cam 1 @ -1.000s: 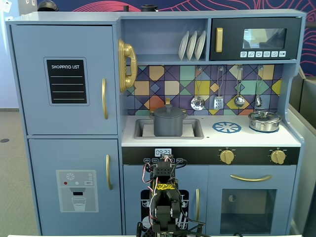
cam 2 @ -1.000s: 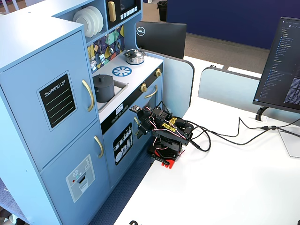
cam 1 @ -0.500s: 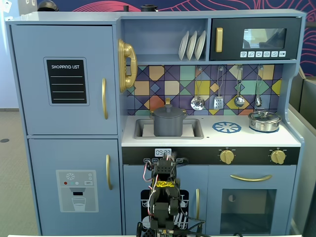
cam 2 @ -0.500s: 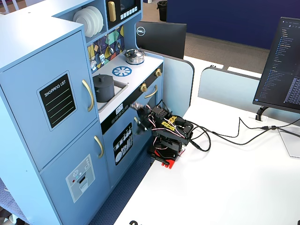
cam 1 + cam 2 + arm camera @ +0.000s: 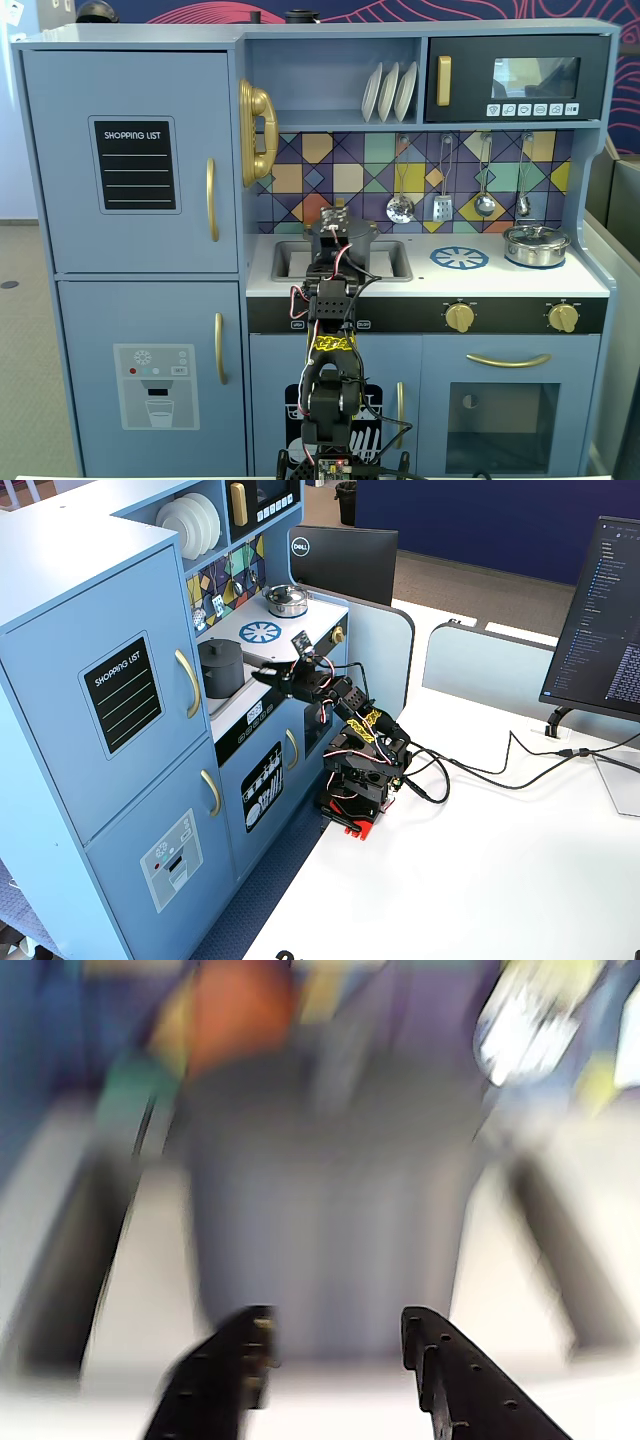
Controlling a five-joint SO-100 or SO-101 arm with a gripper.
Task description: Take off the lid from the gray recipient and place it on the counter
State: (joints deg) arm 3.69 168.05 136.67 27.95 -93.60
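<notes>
Over the front edge of the toy kitchen's desk (image 5: pixel 300 620) the arm reaches toward the sink, its pincer (image 5: pixel 262 674) raised to desk height where half a second ago it hung folded low before the cupboard doors. In the wrist view the pincer (image 5: pixel 335 1325) has its two fingers apart with a clear gap, nothing between them. The gray pot (image 5: pixel 365 243) stands in the sink cut-out, at twelve o'clock from the pincer in the wrist view, blurred (image 5: pixel 330 1210). Its lid (image 5: pixel 218 646) sits on the pot, knob up. To three o'clock of the sink in a fixed view lie the blue burner print (image 5: pixel 459 257) and the shiny silver pot (image 5: pixel 536 244), with bare desk between them. Readable writing: "SHOPPING LIST" on the black board (image 5: pixel 134 165), "DELL" on the back of a monitor (image 5: pixel 345 562).
</notes>
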